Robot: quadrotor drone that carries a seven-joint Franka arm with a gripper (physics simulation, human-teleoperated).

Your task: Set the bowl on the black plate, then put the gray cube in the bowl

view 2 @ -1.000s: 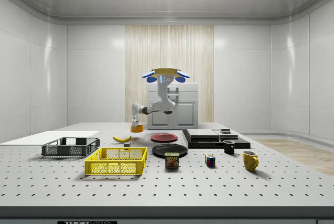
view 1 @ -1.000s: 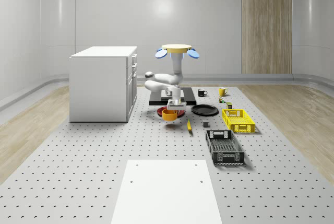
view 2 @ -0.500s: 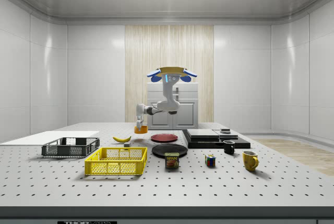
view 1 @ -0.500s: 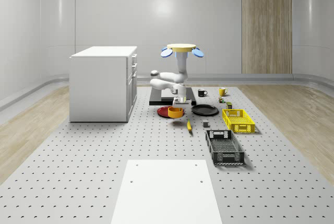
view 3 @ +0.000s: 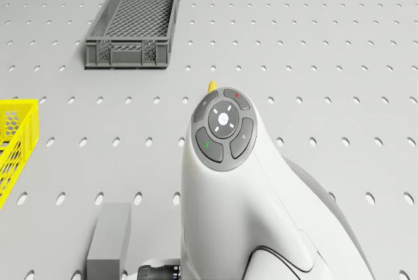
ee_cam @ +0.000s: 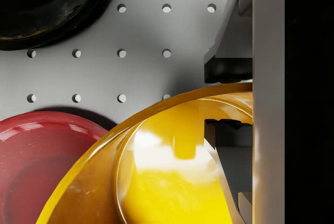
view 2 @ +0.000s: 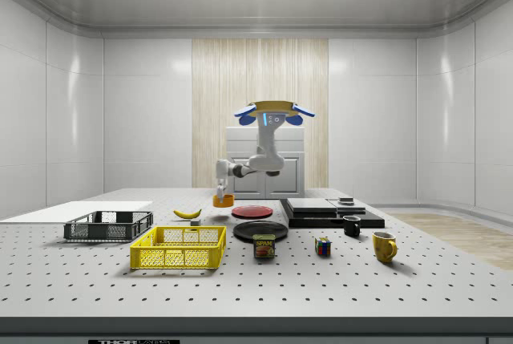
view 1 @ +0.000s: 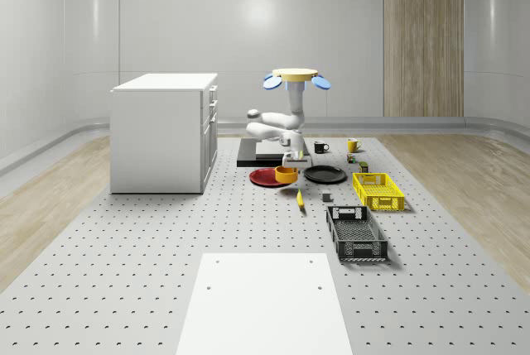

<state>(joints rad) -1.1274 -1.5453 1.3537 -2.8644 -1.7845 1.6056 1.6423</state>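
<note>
The orange-yellow bowl hangs just above the table, with my gripper shut on its rim, one finger inside and one outside. It is over the red plate's edge, on the side toward the black plate. The drone hovers above and behind the bowl. The gray cube lies on the table near the banana.
A yellow crate and a dark crate stand at the whole-scene view's right. A white cabinet is at its left, a dark slab behind the plates. Mugs, a can and a colored cube sit beyond the black plate.
Drone, arm and held bowl have moved toward the whole-scene view's right, from in front of the red plate to its edge nearer the black plate.
</note>
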